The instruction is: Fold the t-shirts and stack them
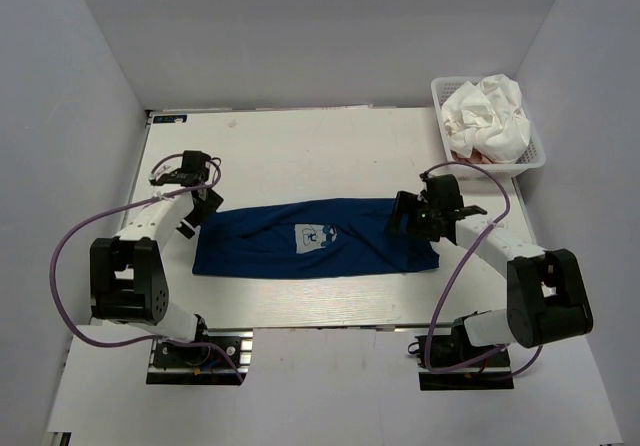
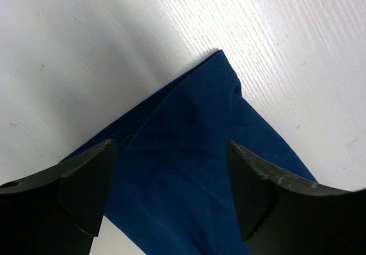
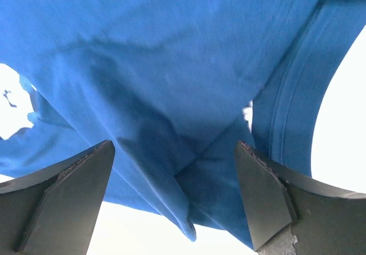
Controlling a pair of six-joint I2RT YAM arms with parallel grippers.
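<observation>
The navy blue t-shirt [image 1: 315,238] lies flat on the table as a long folded strip, its pale square print [image 1: 316,235] facing up. My left gripper [image 1: 200,206] is open over the shirt's left end, whose corner [image 2: 189,129] shows between the jaws. My right gripper [image 1: 408,216] is open over the right end, with folded blue cloth [image 3: 171,95] under its jaws. The white t-shirt [image 1: 490,111] is crumpled in the basket, with a bit of pink cloth [image 1: 470,154] under it.
The white mesh basket [image 1: 536,148] stands at the back right corner of the white table [image 1: 300,156]. Grey walls close in the left, back and right sides. Cables loop from both arms near the front edge.
</observation>
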